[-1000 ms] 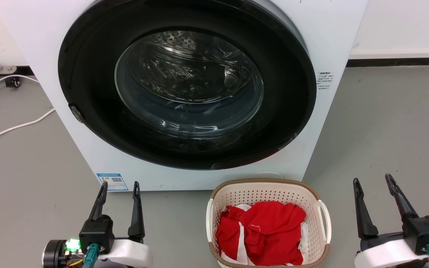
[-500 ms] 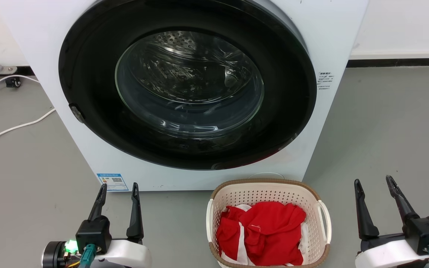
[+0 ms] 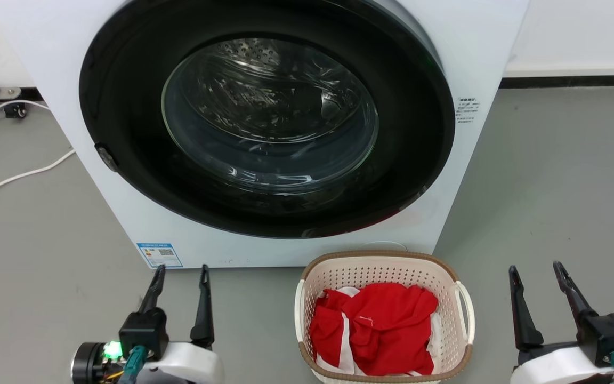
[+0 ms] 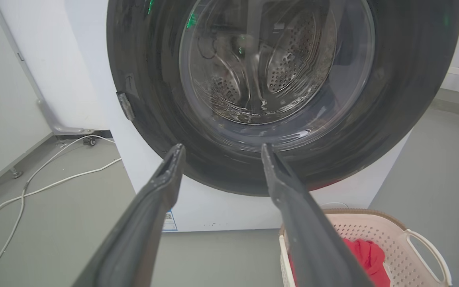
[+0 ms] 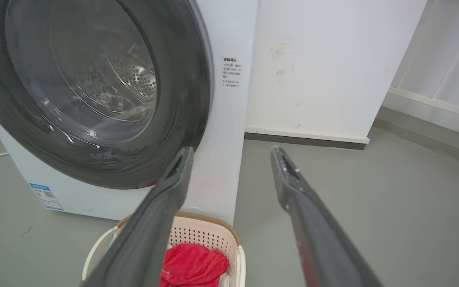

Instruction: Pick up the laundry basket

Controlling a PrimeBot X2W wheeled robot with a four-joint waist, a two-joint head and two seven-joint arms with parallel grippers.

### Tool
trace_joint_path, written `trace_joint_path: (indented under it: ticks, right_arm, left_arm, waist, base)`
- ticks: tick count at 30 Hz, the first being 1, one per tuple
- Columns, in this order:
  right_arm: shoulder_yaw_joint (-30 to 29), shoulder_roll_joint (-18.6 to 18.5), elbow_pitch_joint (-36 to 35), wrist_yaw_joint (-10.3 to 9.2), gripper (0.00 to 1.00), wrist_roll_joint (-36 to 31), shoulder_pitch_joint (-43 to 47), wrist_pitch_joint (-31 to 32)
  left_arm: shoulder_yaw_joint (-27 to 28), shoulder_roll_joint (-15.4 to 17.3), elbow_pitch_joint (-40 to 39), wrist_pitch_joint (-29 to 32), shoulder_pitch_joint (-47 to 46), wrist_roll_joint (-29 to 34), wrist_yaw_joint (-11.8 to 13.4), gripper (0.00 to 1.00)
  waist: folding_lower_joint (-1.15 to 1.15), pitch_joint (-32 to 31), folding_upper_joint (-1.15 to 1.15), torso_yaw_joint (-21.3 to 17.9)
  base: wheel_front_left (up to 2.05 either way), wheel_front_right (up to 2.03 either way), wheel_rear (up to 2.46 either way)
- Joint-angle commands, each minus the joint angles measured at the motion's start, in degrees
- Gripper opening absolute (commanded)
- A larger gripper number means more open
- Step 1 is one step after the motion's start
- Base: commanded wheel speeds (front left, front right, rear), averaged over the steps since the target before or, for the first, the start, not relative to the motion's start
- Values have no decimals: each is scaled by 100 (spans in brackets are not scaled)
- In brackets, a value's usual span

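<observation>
**Laundry basket** (image 3: 387, 273): cream perforated plastic with a brown woven-look rim. It stands upright on the grey floor (image 3: 552, 186), just in front of the lower right corner of the washer (image 3: 285, 250). A white loop handle sits on each short side. It holds a crumpled red garment (image 3: 379, 325) with white cloth showing at its edges; whether the white is a separate piece cannot be told.

**Left gripper** (image 3: 182, 269): low, to the basket's left and well apart from it, with bare floor between. The fingers are parted to a moderate gap and point toward the washer. Nothing is held.

**Right gripper** (image 3: 534, 268): low, to the basket's right, nearer than the left gripper but clear of the right handle. The fingers are parted about as wide, with nothing between them. In the right wrist view the basket lies below and left of the fingers.

**Washer**: white front-loader with a round dark door and a steel drum behind the glass. A blue label (image 3: 159, 255) is at its lower left corner.

**White cable** (image 3: 19, 176): on the floor left of the washer.
</observation>
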Motion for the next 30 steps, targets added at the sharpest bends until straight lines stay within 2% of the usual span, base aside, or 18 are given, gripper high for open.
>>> trace_joint_path:
  ticks: [1,12,24,30]
  right_arm:
    - [-70,-23,156,-3,100,28,-79,-14]
    - [-369,-21,993,-3,100,-185,-664,-14]
    - [-290,-19,2151,-3,100,-468,-1871,-14]
    - [-258,-19,2764,-3,100,-625,-2456,-14]
  left_arm:
    - [-59,-9,107,-18,-136,7,-42,100]
    - [-498,-6,1186,-18,-835,-209,-328,100]
    - [-918,-3,2597,-17,-2016,-409,-568,100]
    - [-945,-4,3244,-17,-2610,-344,-613,100]
  waist:
    - [0,65,0,-20]
    - [0,768,0,-207]
    - [0,2133,0,-434]
    - [0,2711,0,-527]
  base:
    - [0,0,0]
    - [0,0,0]
    - [0,0,0]
    - [0,0,0]
